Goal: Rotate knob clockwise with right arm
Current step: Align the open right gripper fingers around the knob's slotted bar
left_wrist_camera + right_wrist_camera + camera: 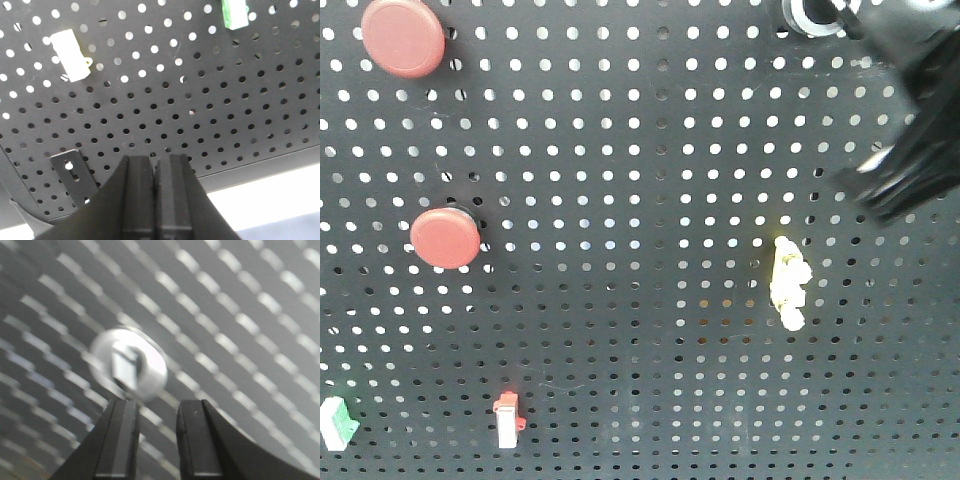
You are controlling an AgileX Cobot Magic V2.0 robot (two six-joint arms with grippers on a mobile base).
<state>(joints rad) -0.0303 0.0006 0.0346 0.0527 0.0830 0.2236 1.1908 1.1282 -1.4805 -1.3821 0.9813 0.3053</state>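
Two red push buttons (403, 38) sit on the left side of the black pegboard (620, 150) in the front-facing view, one near the top left corner and one lower. A small yellow toggle (788, 283) is to the right of the middle. A red-and-white switch (507, 420) and a green-and-white piece (337, 422) are near the bottom edge. Only this view shows the right arm (915, 120), a dark blurred mass over the top right corner. The knob (808, 14) is at the top edge just beside it, cut by the frame, with only part of its silver ring showing.

The right wrist view is blurred, but it shows the knob (129, 365) whole, a bright ring with the bar handle in its centre. The right gripper (157, 440) has its fingers apart with nothing between them. The knob lies just beyond the tip of one finger (117, 440); I cannot tell if they touch.

The left wrist view shows the left gripper (155, 200) with fingers pressed together, holding nothing, near the bottom edge of the pegboard. A white block (70, 55) and a green clip (234, 12) are higher up.
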